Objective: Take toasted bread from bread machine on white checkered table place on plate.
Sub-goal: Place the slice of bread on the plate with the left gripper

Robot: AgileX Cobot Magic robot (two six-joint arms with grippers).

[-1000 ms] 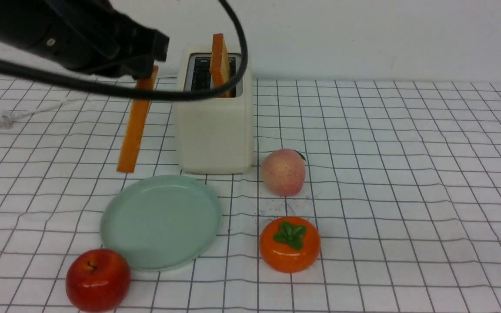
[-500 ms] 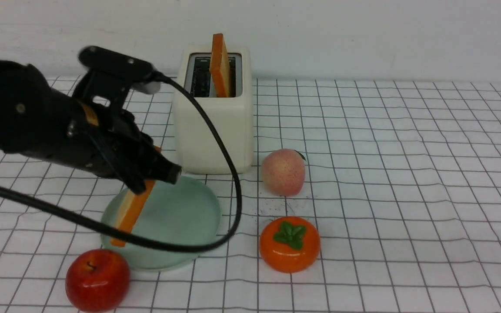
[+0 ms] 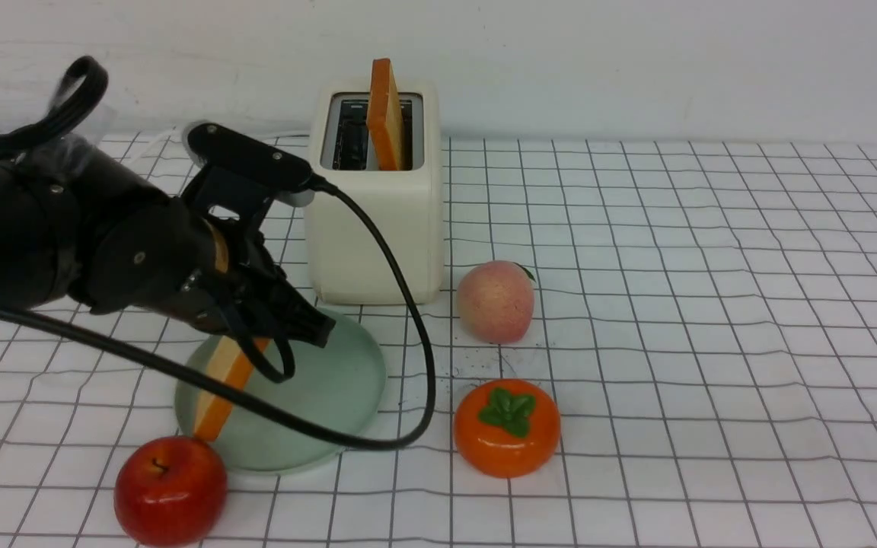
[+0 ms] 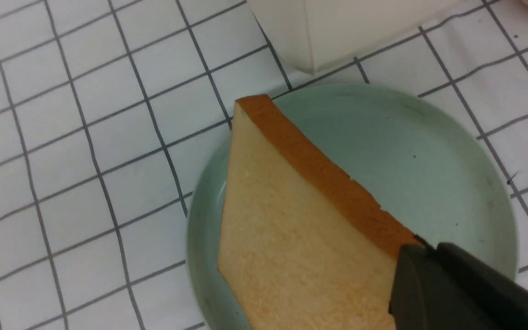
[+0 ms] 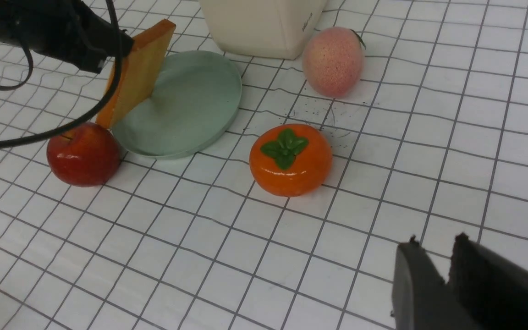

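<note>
**Front view, lower left of the frame:** left gripper (image 3: 286,329) pinched on the upper end of the toast (image 3: 219,392); the toast leans steeply, its low corner down at the plate's (image 3: 332,396) near left rim; the left arm and its black cable (image 3: 417,327) cover the plate's far left part.

**Things around:** apple (image 3: 170,491) just beside the plate's near left rim, under the toast's low corner; contact between them cannot be told. Toaster (image 3: 377,228) at upper centre, just behind the plate, with a second slice (image 3: 387,114) standing in its right slot. Peach (image 3: 495,301) right of the toaster; persimmon (image 3: 507,426) below it in the frame, right of the plate; dark specks on the cloth between the two.

**Surface and room:** table (image 3: 712,342) under a white cloth with a thin dark grid, slightly wrinkled; plain pale wall (image 3: 636,53) behind.

**Other views:** both wrist views show a tan face of the toast over the plate; only the right wrist view shows the right gripper (image 5: 438,245), jaws narrowly parted with nothing between them, above bare cloth.
</note>
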